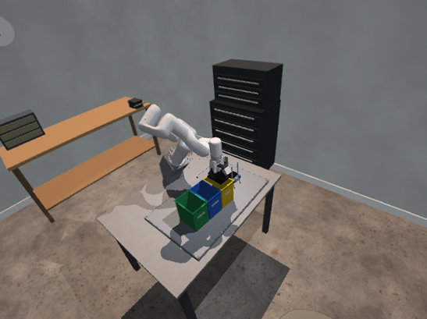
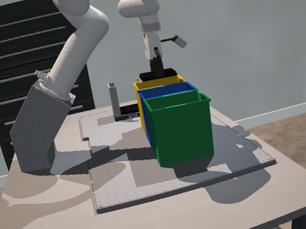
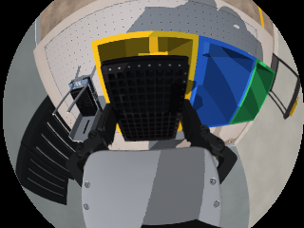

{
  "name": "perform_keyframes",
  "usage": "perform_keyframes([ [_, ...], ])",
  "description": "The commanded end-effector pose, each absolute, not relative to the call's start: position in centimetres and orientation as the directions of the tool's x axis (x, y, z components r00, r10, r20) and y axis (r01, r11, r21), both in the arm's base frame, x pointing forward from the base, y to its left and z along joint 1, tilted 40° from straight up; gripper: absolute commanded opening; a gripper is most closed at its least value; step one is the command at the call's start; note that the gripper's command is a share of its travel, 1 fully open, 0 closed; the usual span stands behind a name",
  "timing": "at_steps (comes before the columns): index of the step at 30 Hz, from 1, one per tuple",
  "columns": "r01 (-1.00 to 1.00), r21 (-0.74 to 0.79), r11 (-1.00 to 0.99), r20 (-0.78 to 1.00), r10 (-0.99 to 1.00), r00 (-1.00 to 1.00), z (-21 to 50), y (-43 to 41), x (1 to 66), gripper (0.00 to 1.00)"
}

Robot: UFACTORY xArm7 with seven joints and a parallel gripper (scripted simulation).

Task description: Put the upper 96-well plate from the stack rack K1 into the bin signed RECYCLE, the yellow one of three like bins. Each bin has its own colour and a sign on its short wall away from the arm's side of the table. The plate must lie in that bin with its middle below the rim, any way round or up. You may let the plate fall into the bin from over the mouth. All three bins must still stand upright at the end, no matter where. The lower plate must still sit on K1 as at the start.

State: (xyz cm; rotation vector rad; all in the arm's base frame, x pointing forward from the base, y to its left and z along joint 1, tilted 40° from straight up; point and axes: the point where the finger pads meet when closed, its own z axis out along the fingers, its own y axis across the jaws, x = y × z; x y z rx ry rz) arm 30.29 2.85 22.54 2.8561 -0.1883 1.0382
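Exterior view, near to far: the green bin (image 2: 180,129) comes first, then the blue bin (image 2: 167,89), then the yellow bin (image 2: 157,81). The gripper (image 2: 158,70) is clamped on the black plate (image 2: 145,76), held flat just above the yellow bin's mouth. Its long side runs left to right. Far left, the rack (image 2: 114,100) holds the lower plate (image 2: 129,109).

White arm (image 2: 77,47), grey pedestal (image 2: 29,143), black jaws.
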Motion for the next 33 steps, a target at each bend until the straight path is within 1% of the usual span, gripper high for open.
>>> perform_keyframes([
  [1,-0.149,0.048,-0.988,0.646,-0.083,0.759,22.66,2.86,30.34,0.0],
  [33,-0.149,0.048,-0.988,0.646,-0.083,0.759,22.32,2.81,30.58,0.0],
])
